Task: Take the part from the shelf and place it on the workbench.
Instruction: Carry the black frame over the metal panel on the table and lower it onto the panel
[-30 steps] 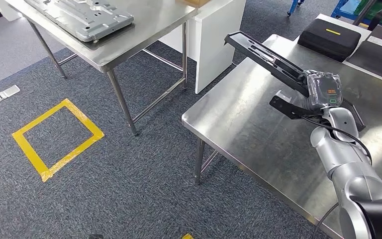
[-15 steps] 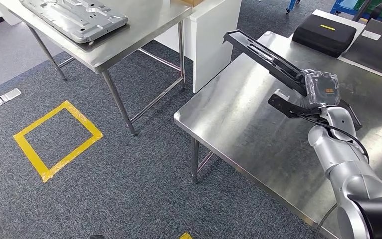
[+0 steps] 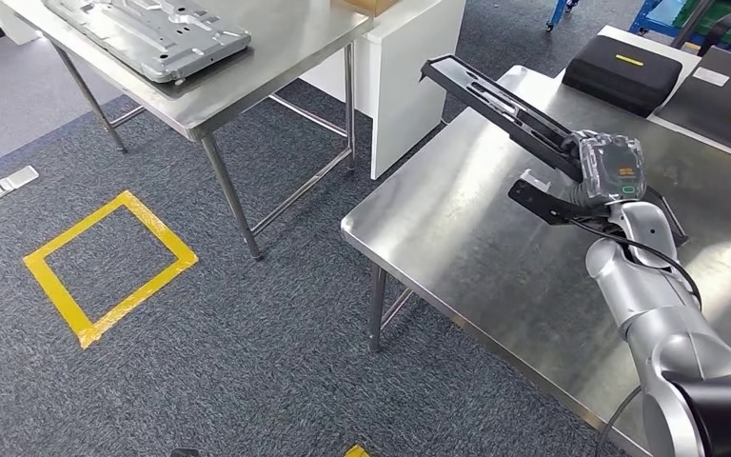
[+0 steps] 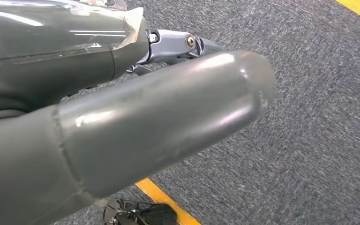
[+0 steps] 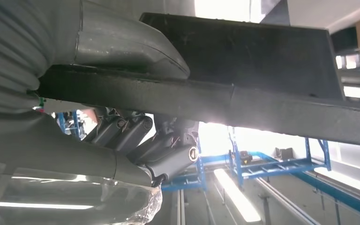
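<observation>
A long black flat part slants above the steel workbench, its far end raised over the bench's back left edge. My right hand grips it near its lower end, thumb on one face and fingers on the other. In the right wrist view the part runs as a dark bar across the picture, with my thumb pressed on it and the darker fingers curled under it. My left hand hangs over the grey carpet, its thick grey thumb showing and nothing seen in it.
A second steel table at the back left carries a grey metal plate. A white cabinet stands between the tables. Black cases lie at the workbench's far side. Yellow tape marks a square on the carpet.
The whole view has shifted slightly. My right hand and the black part have stayed nearly still over the workbench.
</observation>
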